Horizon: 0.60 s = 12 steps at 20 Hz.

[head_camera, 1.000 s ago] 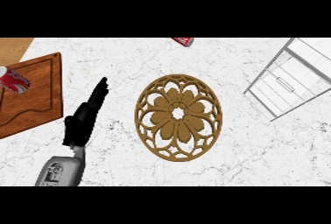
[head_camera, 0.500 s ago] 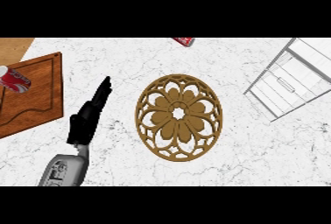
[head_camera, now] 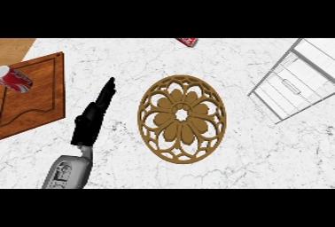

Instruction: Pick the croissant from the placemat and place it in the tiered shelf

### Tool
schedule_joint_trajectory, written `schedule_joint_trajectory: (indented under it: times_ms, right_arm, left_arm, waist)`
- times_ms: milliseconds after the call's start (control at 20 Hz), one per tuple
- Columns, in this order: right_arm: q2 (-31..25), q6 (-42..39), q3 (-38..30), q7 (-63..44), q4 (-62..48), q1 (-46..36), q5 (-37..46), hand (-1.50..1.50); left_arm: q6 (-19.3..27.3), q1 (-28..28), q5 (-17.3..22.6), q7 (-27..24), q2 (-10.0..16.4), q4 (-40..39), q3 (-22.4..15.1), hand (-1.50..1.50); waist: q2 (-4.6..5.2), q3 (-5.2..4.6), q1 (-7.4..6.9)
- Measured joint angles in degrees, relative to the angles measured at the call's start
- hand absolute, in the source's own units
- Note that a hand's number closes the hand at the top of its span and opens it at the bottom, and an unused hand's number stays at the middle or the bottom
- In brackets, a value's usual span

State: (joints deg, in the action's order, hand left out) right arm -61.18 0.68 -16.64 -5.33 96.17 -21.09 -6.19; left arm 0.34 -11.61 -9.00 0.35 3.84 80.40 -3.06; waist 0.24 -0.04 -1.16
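Observation:
The round brown openwork placemat [head_camera: 181, 119] lies in the middle of the marble counter with nothing on it. No croissant shows anywhere in the head view. The white wire tiered shelf [head_camera: 296, 80] stands at the right edge, partly cut off. My left hand [head_camera: 91, 119] is over the counter left of the placemat. It is open, its fingers straight and pointing up and away, and it holds nothing. My right hand is out of the picture.
A wooden board [head_camera: 33, 99] lies at the left edge with a red can [head_camera: 14, 79] on it. A small red object [head_camera: 187, 41] pokes in at the top edge.
My left hand and forearm have drifted slightly to the right, toward the placemat. Nothing else has moved.

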Motion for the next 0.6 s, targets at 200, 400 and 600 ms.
schedule_joint_trajectory:
  times_ms: [200,400,600]
  right_arm:
    - [3.0,3.1,5.0,5.6,-4.3,-4.8,6.7,1.5]
    - [6.9,4.6,8.2,7.5,-10.0,-10.3,10.9,1.5]
    - [11.5,3.3,7.2,7.6,-14.3,-14.6,6.2,1.5]
  left_arm:
    - [-0.8,0.1,0.6,0.8,0.2,0.8,0.2,0.0]
    - [-1.0,1.0,0.7,1.6,0.2,2.6,0.1,0.0]
    - [-1.1,0.3,0.7,1.4,0.5,1.7,0.7,0.0]
  waist:
    - [0.05,0.02,-0.25]
    - [-0.02,0.01,-0.12]
    - [0.0,0.05,-0.01]
